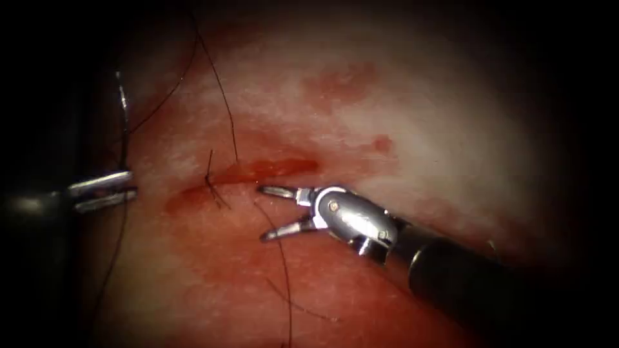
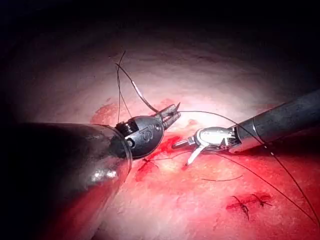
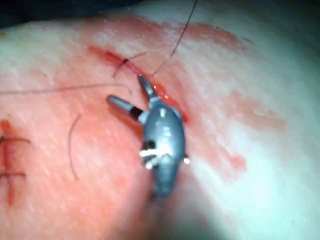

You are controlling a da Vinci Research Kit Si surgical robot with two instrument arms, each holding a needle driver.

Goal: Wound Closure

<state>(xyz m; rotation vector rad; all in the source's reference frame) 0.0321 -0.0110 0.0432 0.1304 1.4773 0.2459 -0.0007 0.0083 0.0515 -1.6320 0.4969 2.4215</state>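
My left tool sits at the left of the cut, jaws shut on the curved needle. The needle is held near one end, rises clear of the tissue, and dark thread trails from it. My right tool lies just below the cut with its jaws wide open and thread between them, not yet gripped. Its upper fingertip is close to the cut's edge. The open right tool lies over the tissue beside the cut. A tied stitch with short ends crosses the cut's left end.
Red fluid pools along the cut. A loose strand of thread runs down over the tissue below the right tool. Older stitches mark the tissue away from the cut. The right tool's dark shaft comes in from the lower right.
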